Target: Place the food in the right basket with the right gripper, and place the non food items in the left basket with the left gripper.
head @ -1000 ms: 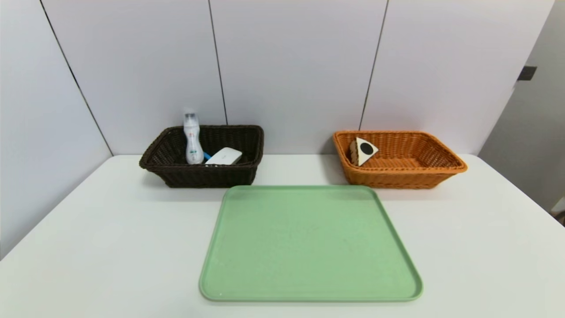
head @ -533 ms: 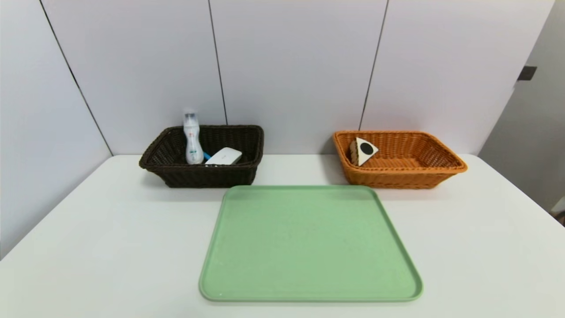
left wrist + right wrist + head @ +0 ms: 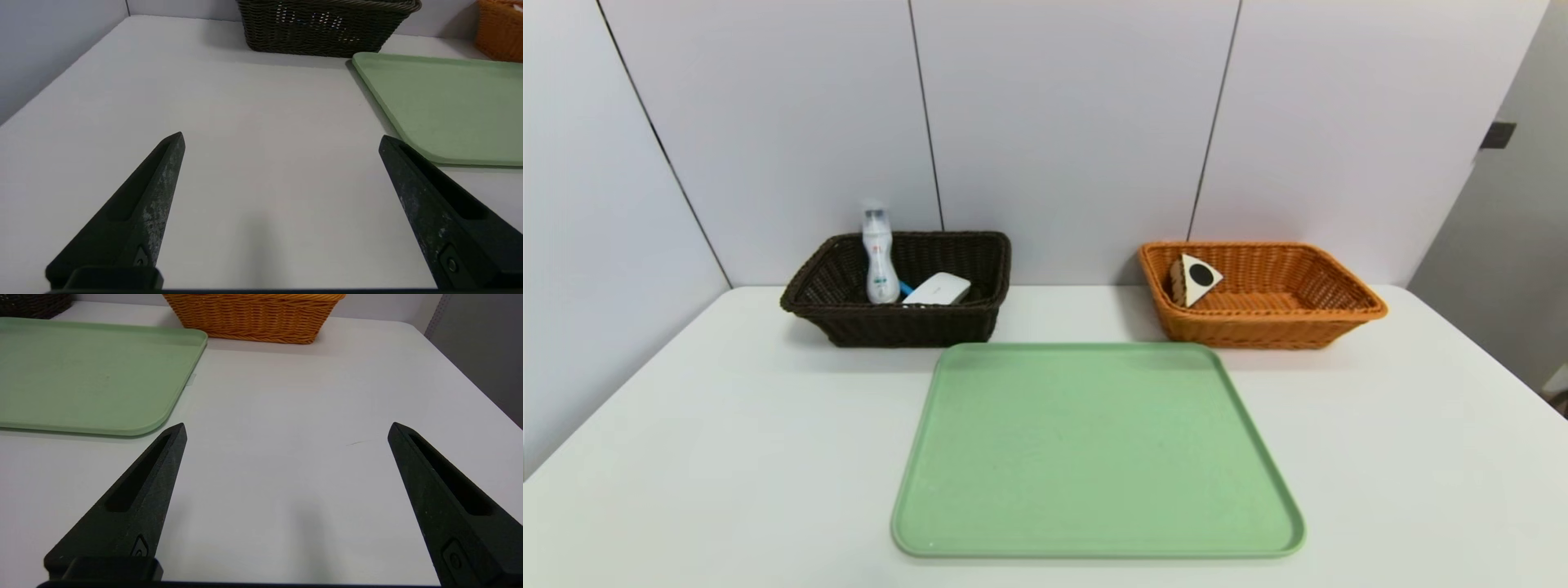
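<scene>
Lower centre: green tray [image 3: 1098,449], between baskets and viewer. Left end effector [image 3: 282,139], right end effector [image 3: 289,424]: both released.

Beyond the open right pincer [image 3: 287,432], an orange basket [image 3: 253,318] stands near a green tray [image 3: 90,375].

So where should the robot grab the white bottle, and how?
I'd grip the bottle around its narrow waist, coming down from above with one finger on each side. It stands fairly upright, leaning a little, and its upper part pokes above the rim of the dark brown basket, so the top end looks easiest to reach.
</scene>
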`<action>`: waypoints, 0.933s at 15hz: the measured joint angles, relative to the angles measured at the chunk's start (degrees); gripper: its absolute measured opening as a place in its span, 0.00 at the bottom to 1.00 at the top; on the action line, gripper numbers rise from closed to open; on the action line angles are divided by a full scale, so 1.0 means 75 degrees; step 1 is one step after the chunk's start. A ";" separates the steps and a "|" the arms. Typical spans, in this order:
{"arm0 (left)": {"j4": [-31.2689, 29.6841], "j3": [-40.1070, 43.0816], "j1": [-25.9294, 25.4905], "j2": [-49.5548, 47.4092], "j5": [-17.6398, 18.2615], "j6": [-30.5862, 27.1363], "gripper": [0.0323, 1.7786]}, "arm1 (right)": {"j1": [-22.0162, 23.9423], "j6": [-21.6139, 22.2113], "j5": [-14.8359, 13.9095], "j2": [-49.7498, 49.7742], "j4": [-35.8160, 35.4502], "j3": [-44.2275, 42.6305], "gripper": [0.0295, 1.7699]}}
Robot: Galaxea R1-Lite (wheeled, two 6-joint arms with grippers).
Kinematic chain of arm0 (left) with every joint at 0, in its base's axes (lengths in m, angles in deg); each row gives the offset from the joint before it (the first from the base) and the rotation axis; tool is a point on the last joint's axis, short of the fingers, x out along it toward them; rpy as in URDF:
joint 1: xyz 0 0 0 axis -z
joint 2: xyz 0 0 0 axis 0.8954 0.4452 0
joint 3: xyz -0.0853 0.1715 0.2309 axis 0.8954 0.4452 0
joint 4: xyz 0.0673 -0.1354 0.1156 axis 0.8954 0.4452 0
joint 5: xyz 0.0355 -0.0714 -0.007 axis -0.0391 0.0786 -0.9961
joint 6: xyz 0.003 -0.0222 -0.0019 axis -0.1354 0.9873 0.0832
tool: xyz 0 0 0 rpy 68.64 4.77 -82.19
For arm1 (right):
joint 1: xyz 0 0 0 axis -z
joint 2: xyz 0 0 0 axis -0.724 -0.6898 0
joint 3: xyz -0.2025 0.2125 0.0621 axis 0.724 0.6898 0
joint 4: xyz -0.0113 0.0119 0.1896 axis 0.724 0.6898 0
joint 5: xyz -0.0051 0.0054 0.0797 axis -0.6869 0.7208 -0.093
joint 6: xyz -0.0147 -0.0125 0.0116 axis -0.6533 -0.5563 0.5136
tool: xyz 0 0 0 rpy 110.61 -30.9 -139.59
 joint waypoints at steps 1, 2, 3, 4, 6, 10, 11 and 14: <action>0.0026 0.0000 0.0000 0.0000 -0.0015 -0.0445 0.95 | 0.0000 -0.0037 0.0005 0.0000 0.0003 0.0003 0.96; 0.0150 0.0000 0.0000 0.0000 -0.0033 -0.0936 0.95 | 0.0000 -0.0098 0.0008 0.0000 0.0007 0.0003 0.96; 0.0307 0.0000 0.0000 0.0000 0.0003 -0.1481 0.95 | 0.0000 -0.0086 0.0008 0.0000 0.0011 0.0003 0.96; 0.0397 0.0000 0.0000 0.0000 0.0081 -0.1973 0.95 | 0.0000 -0.0028 0.0000 0.0000 0.0010 0.0003 0.96; 0.0450 0.0000 0.0000 0.0000 0.0111 -0.1858 0.95 | 0.0000 0.0013 0.0003 0.0000 0.0003 0.0003 0.96; 0.0418 0.0000 0.0000 0.0000 -0.0119 -0.0954 0.95 | 0.0000 0.0018 -0.0003 0.0000 -0.0005 0.0003 0.96; 0.0418 0.0000 0.0000 0.0000 -0.0125 -0.0907 0.95 | 0.0000 0.0007 0.0000 0.0000 -0.0008 0.0003 0.96; 0.0414 0.0000 0.0000 0.0000 -0.0158 -0.0858 0.95 | 0.0000 0.0021 -0.0008 -0.0003 -0.0011 0.0003 0.96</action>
